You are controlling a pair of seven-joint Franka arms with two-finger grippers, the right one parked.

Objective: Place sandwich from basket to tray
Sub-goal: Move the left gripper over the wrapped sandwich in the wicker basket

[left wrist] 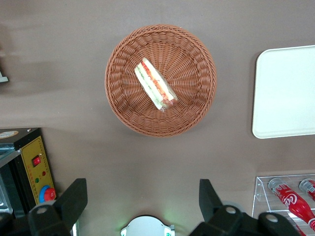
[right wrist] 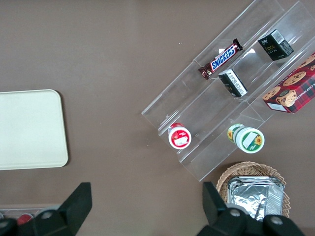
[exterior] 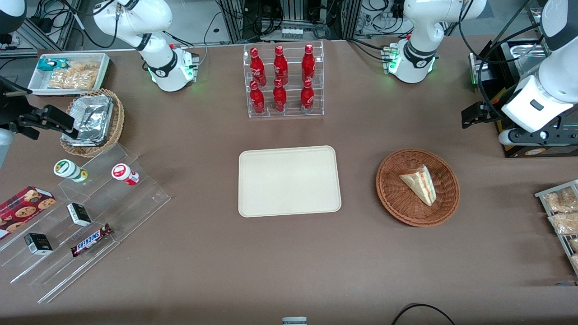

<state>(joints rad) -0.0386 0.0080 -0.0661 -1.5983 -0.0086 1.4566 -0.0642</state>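
Nearest the front camera, toward the parked arm's end, you have a clear stepped display with a Snickers bar and small boxes. At mid-table the cream tray lies bare, and beside it, toward the working arm's end, sits the reddish-brown basket with the wrapped sandwich lying in it. Open tablecloth separates tray and basket. Farther from the camera stands an acrylic rack of red bottles. Your gripper hangs high above the table near the basket, fingers spread wide, holding nothing.
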